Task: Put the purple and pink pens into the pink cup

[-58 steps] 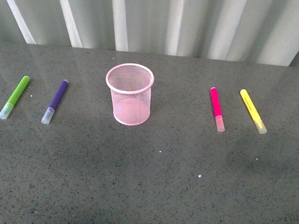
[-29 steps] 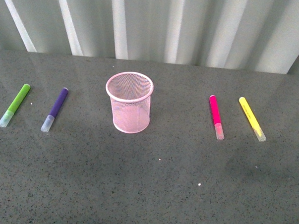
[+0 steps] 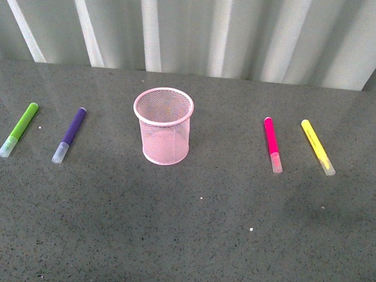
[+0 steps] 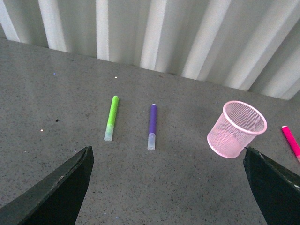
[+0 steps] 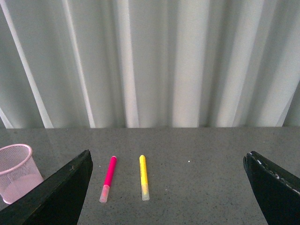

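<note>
The pink cup [image 3: 163, 125], a mesh pen holder, stands upright mid-table with nothing inside that I can see. The purple pen [image 3: 69, 134] lies flat to its left, the pink pen [image 3: 272, 144] flat to its right, both with clear caps pointing toward me. No arm shows in the front view. In the left wrist view the left gripper [image 4: 168, 187] is open above bare table, the purple pen [image 4: 152, 127] and cup [image 4: 236, 129] beyond it. In the right wrist view the right gripper [image 5: 168, 187] is open, with the pink pen [image 5: 108, 179] ahead and the cup [image 5: 16, 172] at the frame's edge.
A lime-green marker [image 3: 18, 130] lies left of the purple pen, and a yellow marker [image 3: 317, 146] right of the pink one. A corrugated white wall [image 3: 193, 29] closes the back of the dark speckled table [image 3: 196, 229].
The front view's framing has shifted slightly, so everything sits a little lower than a second ago. The pens and cup keep the same places relative to each other.
</note>
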You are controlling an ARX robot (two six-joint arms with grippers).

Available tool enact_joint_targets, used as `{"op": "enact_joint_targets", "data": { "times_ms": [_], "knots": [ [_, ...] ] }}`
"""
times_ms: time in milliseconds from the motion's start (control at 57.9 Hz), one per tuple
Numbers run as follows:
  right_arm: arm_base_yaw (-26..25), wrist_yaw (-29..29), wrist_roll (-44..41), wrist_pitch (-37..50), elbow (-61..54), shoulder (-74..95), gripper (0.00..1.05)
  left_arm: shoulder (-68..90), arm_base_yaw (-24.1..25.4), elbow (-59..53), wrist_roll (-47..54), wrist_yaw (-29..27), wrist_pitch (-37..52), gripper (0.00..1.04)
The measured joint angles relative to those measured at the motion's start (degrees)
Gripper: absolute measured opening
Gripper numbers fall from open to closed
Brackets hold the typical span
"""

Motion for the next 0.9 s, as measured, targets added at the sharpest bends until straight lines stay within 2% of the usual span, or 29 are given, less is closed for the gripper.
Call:
{"op": "enact_joint_targets", "data": {
  "times_ms": [104, 155, 328, 466, 587, 898],
  "knots": [
    [0.0, 0.04, 0.02, 0.0, 0.0, 0.0, 0.98, 7.98, 0.31, 3.72, 0.31, 0.46, 3.21, 0.98],
    [0.0, 0.02, 0.02, 0.0, 0.0, 0.0, 0.98, 13.55, -0.28, 5.4, 1.9, 0.33, 8.07, 0.98],
    [0.0, 0.02, 0.02, 0.0, 0.0, 0.0, 0.98, 40.46, -2.6, 18.21, 5.33, 3.26, 19.45, 0.98],
    [0.0, 0.02, 0.02, 0.0, 0.0, 0.0, 0.98, 62.75, -4.28, 30.91, 7.1, 4.48, 18.38, 0.98],
    [0.0, 0.02, 0.02, 0.0, 0.0, 0.0, 0.98, 75.41, -5.62, 39.15, 10.08, 4.68, 15.93, 0.98],
    [0.0, 0.02, 0.02, 0.0, 0.0, 0.0, 0.98, 95.38, -6.03, 55.84, 15.93, 3.15, 6.69, 0.98]
  ]
}}
